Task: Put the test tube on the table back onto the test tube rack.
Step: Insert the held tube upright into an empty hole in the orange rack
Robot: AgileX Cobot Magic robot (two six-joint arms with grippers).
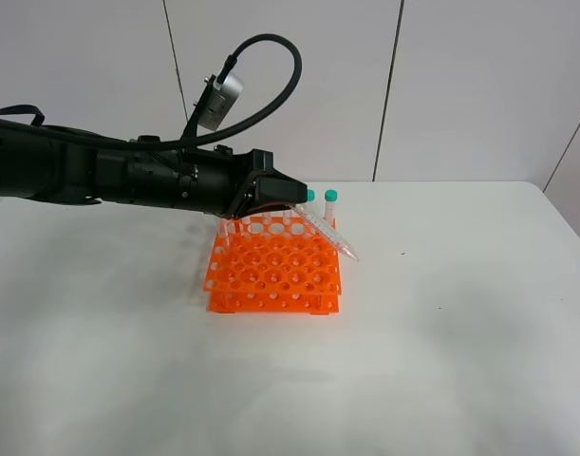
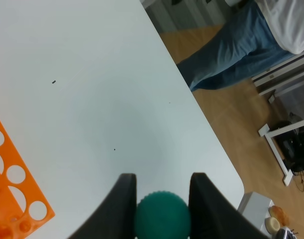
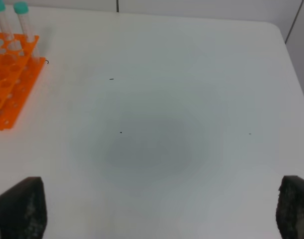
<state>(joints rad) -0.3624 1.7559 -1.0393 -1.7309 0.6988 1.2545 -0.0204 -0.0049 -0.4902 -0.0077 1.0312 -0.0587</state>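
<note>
Left wrist view shows left fingers (image 2: 123, 201) pinching the test tube (image 2: 161, 218); right fingers (image 3: 22, 209) spread.

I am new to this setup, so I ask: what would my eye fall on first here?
The bright orange rack sits in the middle of the white table, with green-capped tubes standing along its far edge. Near its far right corner, the black left gripper holds one tube by the cap, tilted, tip pointing down and right.
</note>
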